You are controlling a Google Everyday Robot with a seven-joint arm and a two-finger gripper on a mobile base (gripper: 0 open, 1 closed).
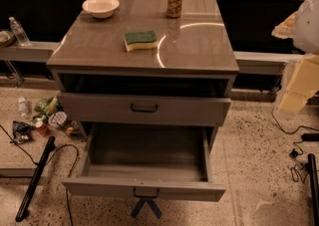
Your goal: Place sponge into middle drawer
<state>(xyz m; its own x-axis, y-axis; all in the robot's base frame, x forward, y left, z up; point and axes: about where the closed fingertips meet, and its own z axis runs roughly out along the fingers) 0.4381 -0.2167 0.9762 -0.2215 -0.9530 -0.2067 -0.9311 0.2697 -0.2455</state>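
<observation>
Apparently sponge [140, 40] atop cabinet [199, 46], well left of gripper [298, 88].

Speckled floor [251, 135], grey cabinet [89, 106] with glossy counter [199, 46], dark far wall [259, 21], litter [47, 115] near left, gripper [286, 27] at right edge.
</observation>
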